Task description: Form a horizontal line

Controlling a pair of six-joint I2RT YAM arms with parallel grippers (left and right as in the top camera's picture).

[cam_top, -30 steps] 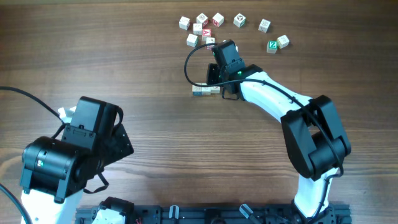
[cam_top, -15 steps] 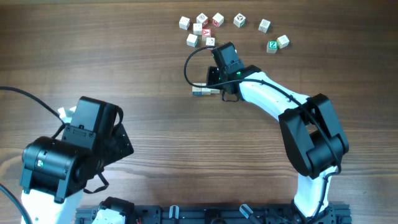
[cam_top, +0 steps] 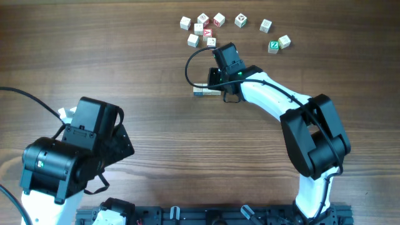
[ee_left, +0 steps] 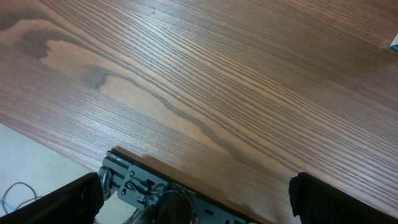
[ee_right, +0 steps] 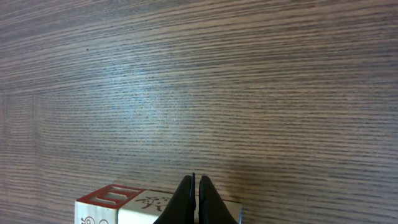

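Note:
The horizontal line (cam_top: pixel 205 92) is a short row of small whitish cubes lying left to right at the table's middle, partly covered at its right end by my right gripper (cam_top: pixel 219 90). In the right wrist view the row (ee_right: pixel 149 204) lies at the bottom edge. It shows a red-marked cube (ee_right: pixel 104 200), a cube with a black drawing, and a blue-edged one (ee_right: pixel 229 210). My right gripper (ee_right: pixel 198 190) is shut, empty, its tips resting over the row. My left gripper (ee_left: pixel 199 200) is open and empty above bare table near the front edge.
Several loose letter cubes (cam_top: pixel 206 28) lie scattered at the far edge, with a green-marked cube (cam_top: pixel 274 45) and a whitish one to the right. A black rail (ee_left: pixel 168 193) runs along the table's front edge. The left arm (cam_top: pixel 75 150) sits front left.
My right gripper has edged slightly onto the right end of the row, covering a little more of it. The left arm has not moved.

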